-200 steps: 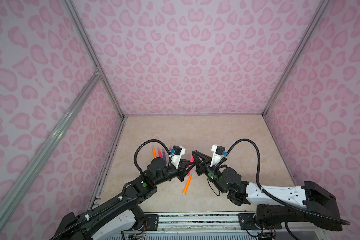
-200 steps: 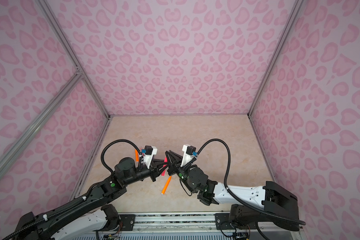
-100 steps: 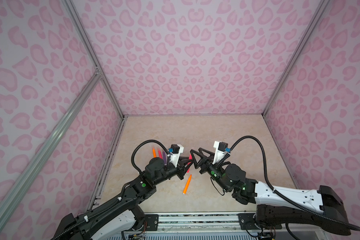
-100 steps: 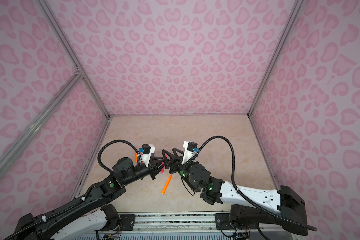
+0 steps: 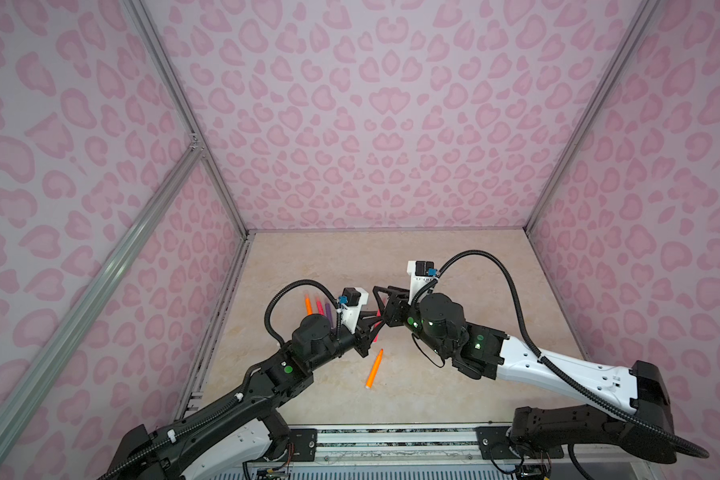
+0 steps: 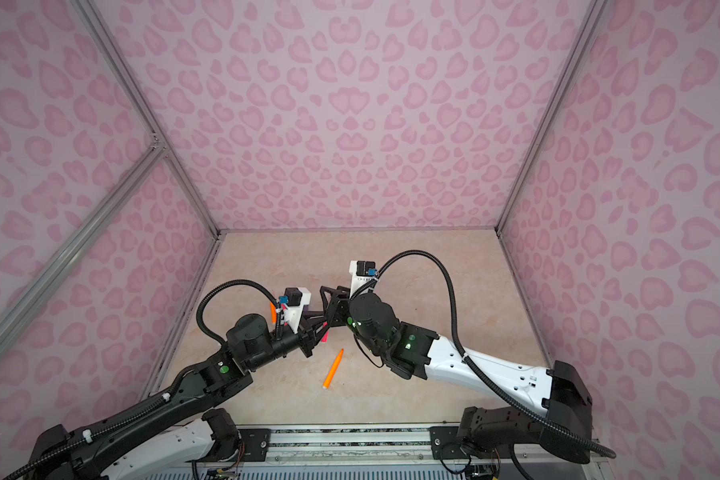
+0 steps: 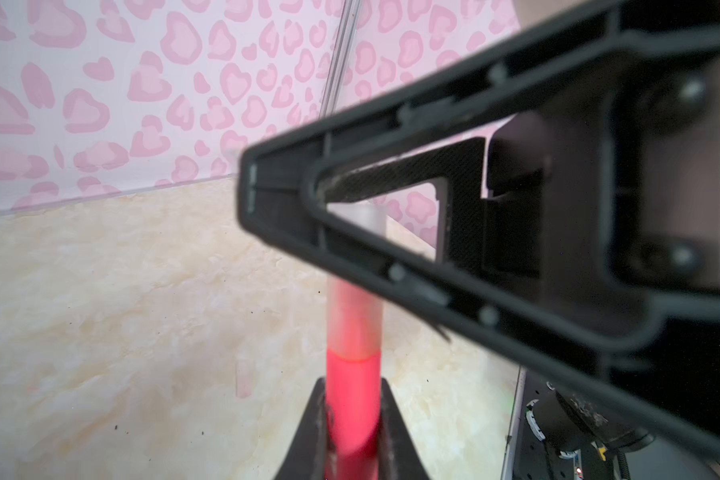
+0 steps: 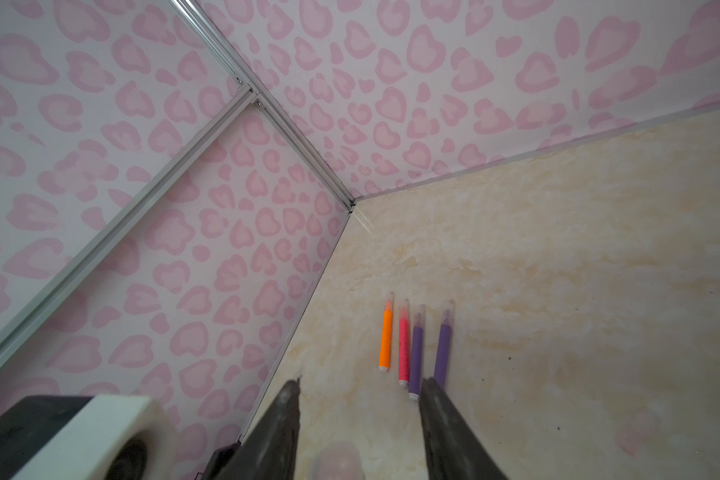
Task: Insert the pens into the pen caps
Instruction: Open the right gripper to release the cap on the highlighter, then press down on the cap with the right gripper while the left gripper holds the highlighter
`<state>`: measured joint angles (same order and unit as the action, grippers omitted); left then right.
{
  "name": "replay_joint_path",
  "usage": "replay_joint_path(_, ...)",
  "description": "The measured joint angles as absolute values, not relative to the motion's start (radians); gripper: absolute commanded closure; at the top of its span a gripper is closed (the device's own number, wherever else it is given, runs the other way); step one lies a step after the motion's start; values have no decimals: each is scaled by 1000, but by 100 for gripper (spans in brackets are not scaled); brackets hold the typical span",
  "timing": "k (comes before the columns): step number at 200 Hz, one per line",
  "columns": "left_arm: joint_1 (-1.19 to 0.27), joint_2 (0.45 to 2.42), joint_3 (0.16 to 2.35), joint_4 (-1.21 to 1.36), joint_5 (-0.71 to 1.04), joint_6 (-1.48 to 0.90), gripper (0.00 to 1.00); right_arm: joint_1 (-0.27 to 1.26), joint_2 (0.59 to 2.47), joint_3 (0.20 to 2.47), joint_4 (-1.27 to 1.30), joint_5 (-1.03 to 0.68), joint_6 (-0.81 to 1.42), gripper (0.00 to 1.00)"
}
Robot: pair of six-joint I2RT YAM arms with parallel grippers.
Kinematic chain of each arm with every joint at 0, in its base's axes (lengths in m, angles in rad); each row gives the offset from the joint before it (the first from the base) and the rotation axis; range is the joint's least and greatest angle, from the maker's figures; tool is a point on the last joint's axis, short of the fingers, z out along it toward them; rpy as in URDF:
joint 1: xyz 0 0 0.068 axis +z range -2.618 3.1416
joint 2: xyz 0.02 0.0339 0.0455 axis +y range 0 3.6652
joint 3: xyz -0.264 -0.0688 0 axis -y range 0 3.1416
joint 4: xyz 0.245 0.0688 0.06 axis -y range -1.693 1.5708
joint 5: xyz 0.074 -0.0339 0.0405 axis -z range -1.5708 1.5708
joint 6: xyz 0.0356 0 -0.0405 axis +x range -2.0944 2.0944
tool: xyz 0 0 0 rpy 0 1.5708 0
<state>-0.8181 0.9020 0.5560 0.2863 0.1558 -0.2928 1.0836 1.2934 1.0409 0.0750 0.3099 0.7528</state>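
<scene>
While the left end effector [image 7: 352,384] clamps a pink pen [image 7: 352,368], the right end effector [image 8: 362,380] — parted — straddles its cap [image 7: 354,320].

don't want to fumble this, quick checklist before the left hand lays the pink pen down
1. left hand shut on pink pen: ok
2. cap over its tip: ok; pushed fully home: cannot tell
3. right hand open, not pinching the cap: ok
4. room beside the row of capped pens: ok
5. orange pen capped: not ok, it lies uncapped apart from the row
6. another loose cap for it in view: cannot tell
</scene>
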Motion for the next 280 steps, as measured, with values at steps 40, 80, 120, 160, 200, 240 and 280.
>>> replay_joint_path(40,-820,917,562,279,149,-286,97,1084,1340,1095,23,287,752,65)
replay_joint_path(80,-822,920,564,278,149,-283,97,1084,1357,1129,-15,284,744,62)
replay_joint_path(120,-823,922,565,278,146,-282,97,1078,1356,1129,-28,288,736,60)
replay_joint_path(160,-825,929,567,278,146,-282,97,1072,1356,1129,-27,283,730,61)
replay_joint_path(200,-826,928,567,278,146,-282,97,1066,1356,1129,-28,276,725,61)
replay_joint_path(240,-827,927,567,278,147,-282,97,1051,1354,1132,-36,278,725,61)
replay_joint_path(280,-827,927,567,278,147,-282,97,1052,1357,1150,-49,276,722,65)
